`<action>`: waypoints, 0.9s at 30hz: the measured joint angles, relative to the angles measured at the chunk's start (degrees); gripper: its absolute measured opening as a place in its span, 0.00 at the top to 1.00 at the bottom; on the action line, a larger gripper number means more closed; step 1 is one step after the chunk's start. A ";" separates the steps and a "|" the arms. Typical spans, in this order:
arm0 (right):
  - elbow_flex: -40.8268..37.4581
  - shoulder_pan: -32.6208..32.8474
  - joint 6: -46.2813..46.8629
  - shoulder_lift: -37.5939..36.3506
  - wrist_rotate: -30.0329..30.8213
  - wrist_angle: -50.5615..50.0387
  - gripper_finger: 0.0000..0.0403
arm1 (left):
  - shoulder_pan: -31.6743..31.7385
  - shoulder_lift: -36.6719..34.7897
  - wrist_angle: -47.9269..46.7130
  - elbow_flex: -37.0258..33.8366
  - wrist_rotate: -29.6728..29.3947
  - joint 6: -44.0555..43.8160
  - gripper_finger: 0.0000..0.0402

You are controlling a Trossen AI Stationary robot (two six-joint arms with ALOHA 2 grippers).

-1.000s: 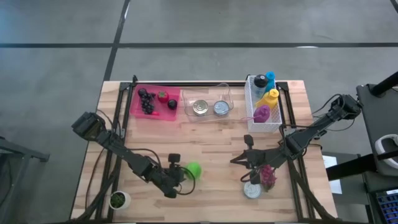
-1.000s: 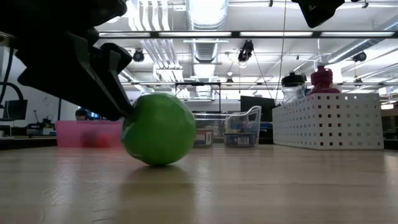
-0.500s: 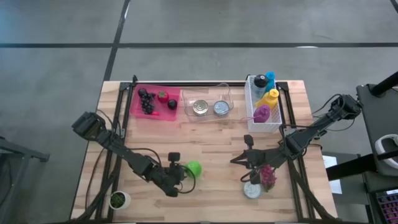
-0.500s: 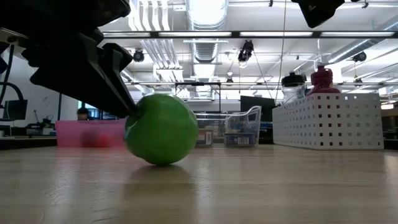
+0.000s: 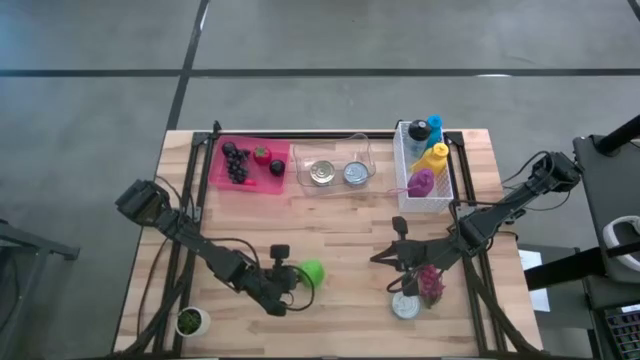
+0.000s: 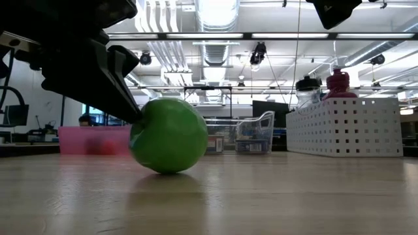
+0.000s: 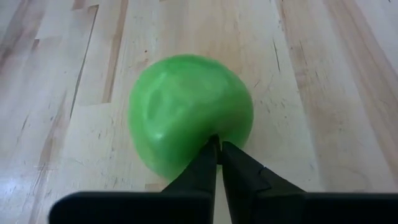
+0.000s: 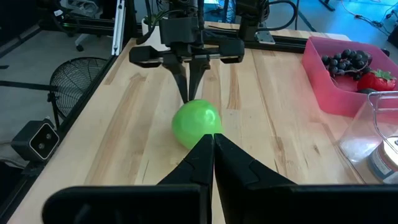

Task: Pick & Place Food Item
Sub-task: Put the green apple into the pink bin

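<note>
Two tools shut; left tool (image 7: 217, 149) tips touching green apple (image 7: 186, 112), stem unseen

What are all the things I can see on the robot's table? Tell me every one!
green apple: one, green, front-left of middle, lying on the wood.
pink tray: one, pink, back left, holding dark grapes and a red strawberry.
clear bin: one, see-through, back middle, with two cans.
white basket: one, white, back right, with coloured bottles.
small potted plant: one, green in a white pot, front-left corner.
table: one, light wood.
left gripper: one, dark, shut, tips at the apple.
right gripper: one, dark, shut, front right.
</note>
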 joint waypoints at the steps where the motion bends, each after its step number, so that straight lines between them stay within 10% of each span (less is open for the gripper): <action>1: -0.01 0.01 0.00 -0.01 -0.01 0.00 0.98 | 0.00 0.00 -0.02 0.02 0.00 0.00 0.95; 27: 0.02 -0.01 0.00 -0.01 0.01 0.01 0.98 | 0.00 -0.39 -0.76 3.06 -0.89 3.44 1.00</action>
